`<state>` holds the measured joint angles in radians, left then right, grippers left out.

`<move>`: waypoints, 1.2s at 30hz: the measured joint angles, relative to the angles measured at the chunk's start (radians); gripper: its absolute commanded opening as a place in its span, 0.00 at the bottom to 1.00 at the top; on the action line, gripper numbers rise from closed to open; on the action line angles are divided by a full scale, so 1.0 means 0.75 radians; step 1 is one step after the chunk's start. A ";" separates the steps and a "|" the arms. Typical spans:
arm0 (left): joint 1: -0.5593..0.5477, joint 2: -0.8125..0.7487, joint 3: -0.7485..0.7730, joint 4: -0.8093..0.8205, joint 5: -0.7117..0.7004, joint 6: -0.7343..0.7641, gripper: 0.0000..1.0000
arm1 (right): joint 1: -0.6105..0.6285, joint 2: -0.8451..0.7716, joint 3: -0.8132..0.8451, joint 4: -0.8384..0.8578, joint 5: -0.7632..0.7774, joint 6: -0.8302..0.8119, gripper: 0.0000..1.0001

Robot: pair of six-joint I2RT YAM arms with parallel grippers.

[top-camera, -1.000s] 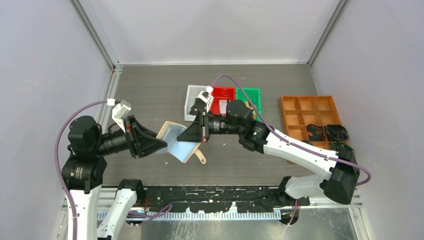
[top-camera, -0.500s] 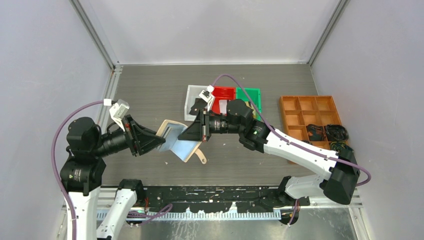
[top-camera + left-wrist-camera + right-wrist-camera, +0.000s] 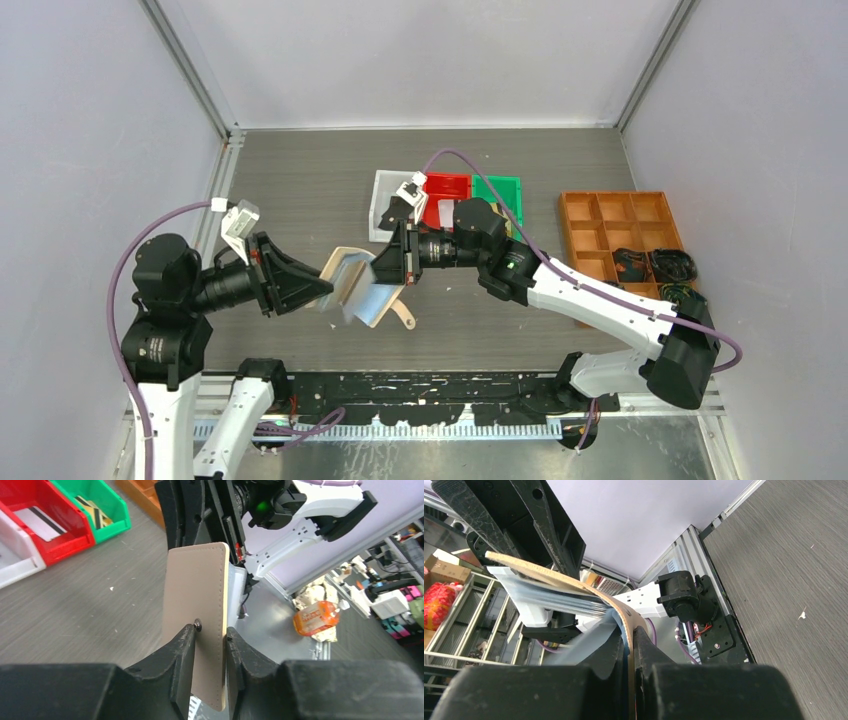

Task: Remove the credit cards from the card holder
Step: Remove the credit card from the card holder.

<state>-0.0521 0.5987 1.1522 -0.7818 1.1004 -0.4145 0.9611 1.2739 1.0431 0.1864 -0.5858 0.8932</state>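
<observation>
The card holder (image 3: 352,283) hangs above the middle of the table (image 3: 290,190), half folded, with an arm at each end. The left gripper (image 3: 322,290) comes in from 9 o'clock, jaws drawn in close on the tan cover, one finger against the outer face by the snap stud and the other at the cover's edge. The right gripper (image 3: 385,268) comes in from 3 o'clock, jaws pressed nearly together on the opposite cover and its clear sleeves. The snap tab (image 3: 403,315) dangles at 5 o'clock.

Of the credit cards (image 3: 41,522), a white-grey one with a dark stripe lies in the red bin (image 3: 80,527) and others lie in the green bin (image 3: 116,524). I cannot tell whether any sit in the sleeves.

The white bin (image 3: 378,190) stands near at 12 o'clock of the holder. The orange tray (image 3: 600,232) lies well apart at 3 o'clock. Bare tabletop opens from 9 to 11 o'clock, out to the left wall. At 6 o'clock a band of bare table runs to the near edge.
</observation>
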 measured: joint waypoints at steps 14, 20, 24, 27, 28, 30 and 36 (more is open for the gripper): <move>0.000 -0.073 -0.049 0.053 -0.252 0.037 0.35 | -0.007 0.000 0.001 -0.007 -0.026 0.001 0.01; 0.000 -0.083 -0.074 0.038 -0.444 0.103 0.36 | -0.006 0.000 0.004 -0.004 -0.047 0.005 0.01; 0.000 -0.085 -0.082 0.044 -0.390 0.091 0.36 | -0.006 0.000 0.004 -0.004 -0.059 0.010 0.01; 0.000 -0.089 -0.093 0.061 -0.311 0.048 0.36 | -0.006 0.000 0.004 -0.004 -0.072 0.011 0.01; 0.000 -0.089 -0.094 0.064 -0.274 0.031 0.36 | -0.006 0.000 0.004 -0.001 -0.072 0.013 0.01; 0.000 -0.088 -0.096 0.069 -0.204 -0.008 0.36 | -0.006 0.000 0.004 0.005 -0.074 0.015 0.01; 0.000 -0.079 -0.098 0.096 -0.083 -0.075 0.36 | -0.006 0.000 0.004 0.022 -0.077 0.021 0.01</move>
<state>-0.0521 0.5392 1.0786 -0.7097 1.0378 -0.4706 0.9565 1.2739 1.0458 0.2031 -0.6434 0.9089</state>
